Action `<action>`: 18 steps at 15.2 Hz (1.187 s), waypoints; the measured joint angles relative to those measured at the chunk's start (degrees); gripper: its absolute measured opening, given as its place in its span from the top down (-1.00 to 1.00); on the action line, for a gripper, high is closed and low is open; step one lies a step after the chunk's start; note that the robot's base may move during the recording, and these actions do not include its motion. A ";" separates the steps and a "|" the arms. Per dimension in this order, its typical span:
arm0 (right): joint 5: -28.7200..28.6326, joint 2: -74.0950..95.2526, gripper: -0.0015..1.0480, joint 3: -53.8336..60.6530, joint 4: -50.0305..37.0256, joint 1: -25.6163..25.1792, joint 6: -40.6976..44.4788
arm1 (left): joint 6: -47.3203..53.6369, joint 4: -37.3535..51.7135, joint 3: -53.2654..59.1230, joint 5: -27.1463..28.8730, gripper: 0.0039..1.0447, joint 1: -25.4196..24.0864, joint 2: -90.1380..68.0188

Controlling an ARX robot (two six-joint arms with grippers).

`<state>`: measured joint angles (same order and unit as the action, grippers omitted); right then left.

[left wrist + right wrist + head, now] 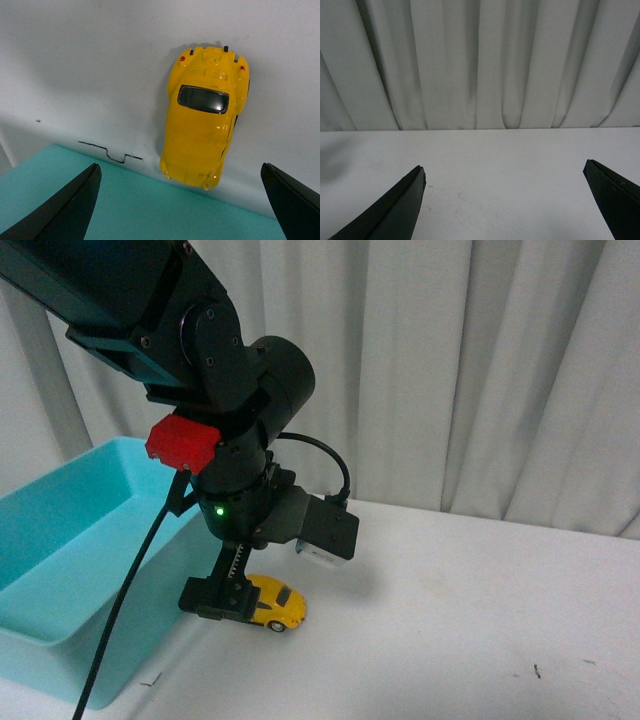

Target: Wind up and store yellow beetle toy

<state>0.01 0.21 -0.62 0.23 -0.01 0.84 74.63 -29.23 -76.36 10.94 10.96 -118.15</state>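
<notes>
Yellow beetle toy (277,604) sat on white table (460,620), lower centre of front frame, beside teal bin (60,640), under left gripper (179,166), spread wide, empty; right gripper (504,170) likewise gaped, holding nothing.

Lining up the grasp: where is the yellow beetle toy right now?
Front view, left of centre: the yellow beetle toy sits on the white table beside the turquoise bin, just under the left end effector, whose jaws are open.
</notes>
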 joint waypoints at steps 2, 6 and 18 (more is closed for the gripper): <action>0.00 0.00 -0.87 0.00 0.00 0.00 0.00 | -6.23 0.42 0.15 0.87 -0.88 -0.02 -2.32; 0.00 0.00 -0.87 0.00 -0.02 0.00 -0.02 | -9.51 1.49 0.17 0.90 -0.88 -0.02 -4.48; 0.00 0.00 -0.87 0.00 0.00 0.00 0.00 | -4.92 5.16 0.70 -0.22 0.29 0.24 -5.09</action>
<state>0.01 0.21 -0.62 0.23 -0.01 0.84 69.71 -24.08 -75.66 10.72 11.20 -123.24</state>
